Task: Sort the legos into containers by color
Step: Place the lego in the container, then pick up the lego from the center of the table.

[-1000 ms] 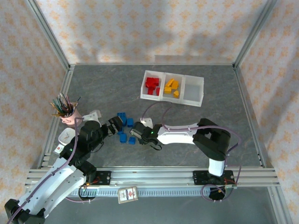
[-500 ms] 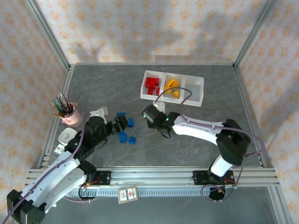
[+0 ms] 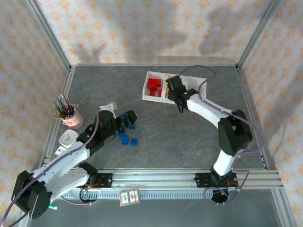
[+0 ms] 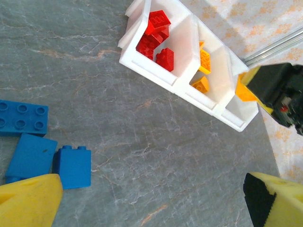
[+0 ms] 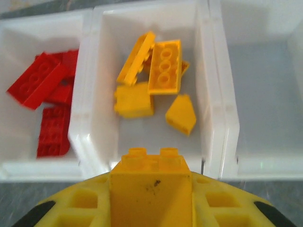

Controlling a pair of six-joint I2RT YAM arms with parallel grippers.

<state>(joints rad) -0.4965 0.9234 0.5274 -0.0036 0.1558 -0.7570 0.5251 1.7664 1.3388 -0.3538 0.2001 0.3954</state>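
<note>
Yellow plastic brick [image 5: 151, 163] is squeezed in the right claw [image 5: 151, 198], just over the near wall of the white three-box plastic tray [image 5: 216, 109], so letting go now might drop it outside.

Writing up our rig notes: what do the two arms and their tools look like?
The left arm and right arm have white links, black joints and a thin purple-grey cable looping alongside. The left tool and right tool have yellow fingers.
</note>
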